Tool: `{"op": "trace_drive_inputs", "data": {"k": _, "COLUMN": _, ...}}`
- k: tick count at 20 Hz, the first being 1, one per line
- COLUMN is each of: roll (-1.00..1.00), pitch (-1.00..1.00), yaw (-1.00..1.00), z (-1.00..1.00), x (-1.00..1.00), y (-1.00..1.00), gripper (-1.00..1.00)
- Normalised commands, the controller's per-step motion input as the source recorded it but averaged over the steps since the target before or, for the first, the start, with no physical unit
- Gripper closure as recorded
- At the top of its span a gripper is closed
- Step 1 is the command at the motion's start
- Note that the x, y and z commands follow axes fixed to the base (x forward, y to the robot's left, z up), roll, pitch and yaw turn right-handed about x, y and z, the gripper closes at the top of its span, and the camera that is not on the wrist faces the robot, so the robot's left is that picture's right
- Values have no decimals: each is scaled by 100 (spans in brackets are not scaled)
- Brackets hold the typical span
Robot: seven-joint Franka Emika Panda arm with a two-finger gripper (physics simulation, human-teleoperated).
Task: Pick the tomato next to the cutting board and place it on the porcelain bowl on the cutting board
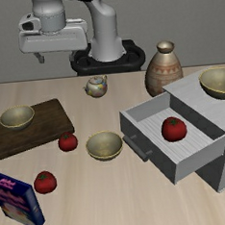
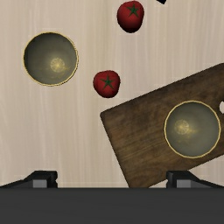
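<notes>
Claw point(image 2: 114, 181) is wide open with nothing in it, hanging high over the table point(image 2: 52, 131). The tomato point(image 2: 107, 82) sits below, ahead of the fingers and roughly in line with the gap between them. It's just off the board point(image 2: 140, 144) edge, between that and a spare bowl point(image 2: 50, 59).

My guess: light, round, smooth and a bit squishy, so it'll roll if pinched off-centre. Grab across the widest part, gently. The bowl point(image 2: 192, 129) is on the board, nearby. A second tomato point(image 2: 130, 15) lies farther out.
</notes>
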Motion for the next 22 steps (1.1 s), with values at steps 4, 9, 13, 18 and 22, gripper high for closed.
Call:
{"op": "trace_drive_inputs", "data": {"k": 4, "roll": 0, "pitch": 0, "yaw": 0, "z": 0, "x": 100, "y": 0, "gripper": -100}}
{"op": "trace_drive_inputs", "data": {"k": 9, "roll": 0, "pitch": 0, "yaw": 0, "z": 0, "x": 80, "y": 20, "gripper": -100}}
{"op": "trace_drive_inputs", "data": {"k": 13, "roll": 0, "pitch": 0, "yaw": 0, "z": -100, "x": 0, "y": 0, "gripper": -100}}
{"op": "trace_drive_inputs", "data": {"k": 18, "roll": 0, "pitch": 0, "yaw": 0, "z": -100, "x": 0, "y": 0, "gripper": -100}}
{"op": "trace_drive_inputs", "data": {"k": 22, "roll": 0, "pitch": 0, "yaw": 0, "z": -100, "x": 0, "y": 0, "gripper": -100}}
